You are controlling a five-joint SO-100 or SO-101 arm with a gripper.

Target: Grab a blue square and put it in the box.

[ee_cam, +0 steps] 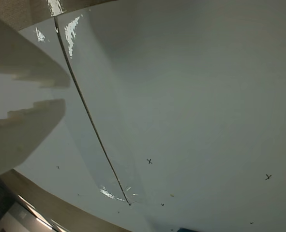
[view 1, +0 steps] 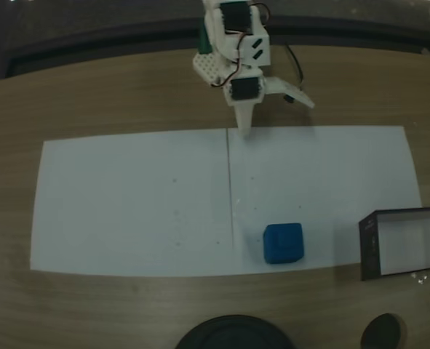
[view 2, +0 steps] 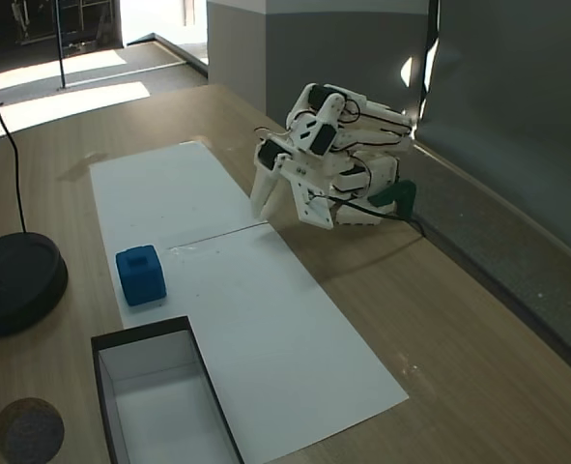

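Blue square on paper, well apart from seemingly half-open, empty gripper.

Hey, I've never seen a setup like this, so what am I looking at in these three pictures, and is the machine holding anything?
It is a small white robot arm on a wooden table. One fixed view looks down from above, another looks from the side, and the wrist view rides on the arm itself. At the arm's tip is its pincer, open and holding nothing. On the white paper lies a blue cube. Beside it is a black-walled box, with nothing seen in the part in view. Round black objects sit near the table edge.
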